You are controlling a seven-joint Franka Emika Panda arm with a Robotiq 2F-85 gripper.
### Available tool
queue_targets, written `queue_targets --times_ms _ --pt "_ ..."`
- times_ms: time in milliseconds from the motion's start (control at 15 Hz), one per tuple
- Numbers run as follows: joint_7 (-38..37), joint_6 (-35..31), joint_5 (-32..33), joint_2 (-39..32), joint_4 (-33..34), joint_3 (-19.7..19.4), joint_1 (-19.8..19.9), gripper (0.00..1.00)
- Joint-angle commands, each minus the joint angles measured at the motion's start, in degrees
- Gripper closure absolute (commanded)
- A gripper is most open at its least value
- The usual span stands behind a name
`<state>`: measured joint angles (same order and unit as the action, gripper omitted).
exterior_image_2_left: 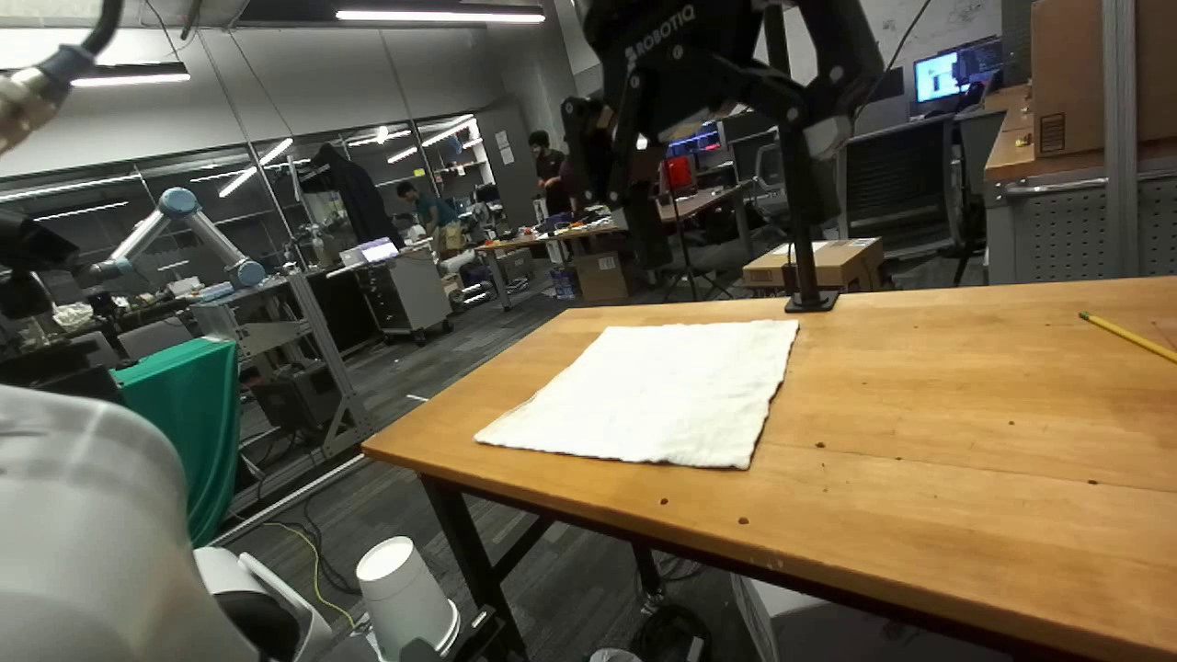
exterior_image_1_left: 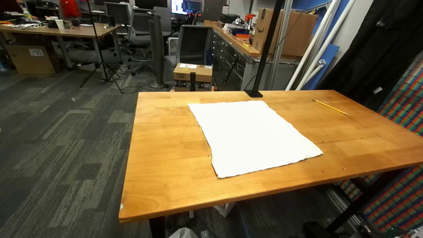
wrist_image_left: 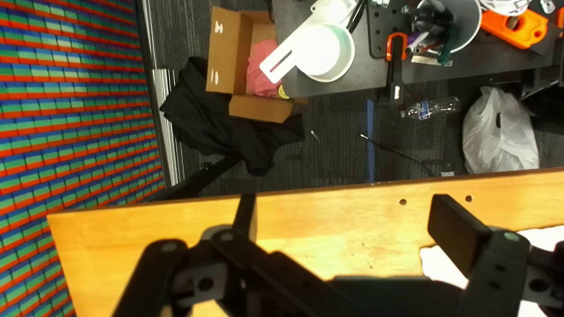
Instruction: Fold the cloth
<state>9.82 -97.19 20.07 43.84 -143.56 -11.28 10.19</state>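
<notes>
The white cloth (exterior_image_1_left: 257, 138) lies spread flat on the wooden table, in full view in both exterior views (exterior_image_2_left: 653, 395). Its outline is roughly four-sided, with slightly wavy edges and no fold showing. My gripper (exterior_image_2_left: 726, 221) hangs in the air, well above the tabletop, in an exterior view. Wide apart, its two black fingers hold nothing. From the wrist, the gripper (wrist_image_left: 343, 211) looks down on bare wood and the table's edge. One corner of the cloth (wrist_image_left: 436, 265) shows beside the right-hand finger, and the rest is hidden or out of that picture.
A yellow pencil (exterior_image_1_left: 330, 107) lies on the table (exterior_image_1_left: 165, 148), away from the cloth. A black post (exterior_image_1_left: 264, 59) rises at the table's edge, close to the cloth's far side. Past another edge, a dark desk (wrist_image_left: 374, 72) holds a white pot and a cup of pens.
</notes>
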Motion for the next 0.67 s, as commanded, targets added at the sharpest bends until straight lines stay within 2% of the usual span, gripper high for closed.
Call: queue_targets --times_ms 0,200,600 --pt "1.75 -6.74 -0.25 -1.80 -0.24 0.36 -3.73 0.00" --pt "3.12 -14.62 -0.50 -5.58 0.34 0.72 -6.37 0.00" --pt "7.02 -28.36 -4.89 -20.49 6.17 0.22 -9.68 0.00"
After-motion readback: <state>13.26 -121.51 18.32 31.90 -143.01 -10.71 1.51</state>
